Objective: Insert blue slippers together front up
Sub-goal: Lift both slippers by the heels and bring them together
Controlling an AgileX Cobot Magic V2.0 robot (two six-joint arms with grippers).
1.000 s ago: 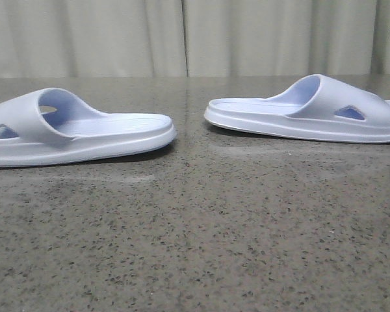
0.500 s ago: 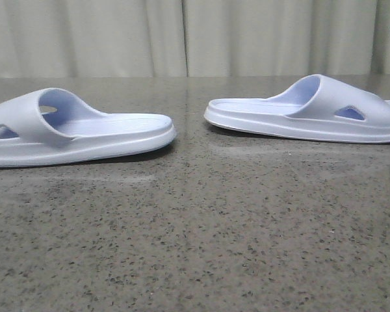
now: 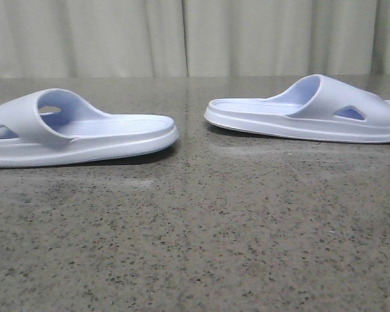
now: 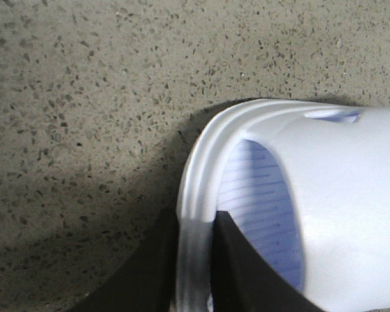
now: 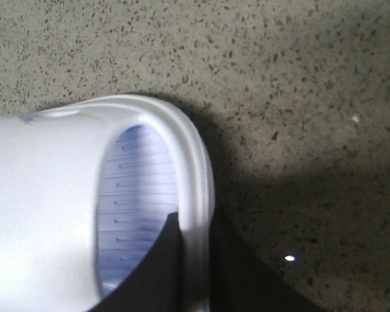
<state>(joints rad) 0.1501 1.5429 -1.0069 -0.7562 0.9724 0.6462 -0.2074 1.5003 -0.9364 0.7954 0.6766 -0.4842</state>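
In the left wrist view the left gripper [image 4: 194, 266] has its dark fingers [image 4: 153, 266] clamped on the toe-end rim of the left slipper [image 4: 325, 214], one inside and one outside. The right gripper [image 5: 194, 266] pinches the rim of the right slipper [image 5: 45, 208] the same way, low in its frame. From the front, the left slipper [image 3: 71, 133] lies at the left edge and the right slipper [image 3: 305, 112] at the upper right, well apart, heels facing, both flat on the speckled stone table [image 3: 201, 240]. A pale curtain [image 3: 182, 36] hangs behind; nothing lies between the pair.
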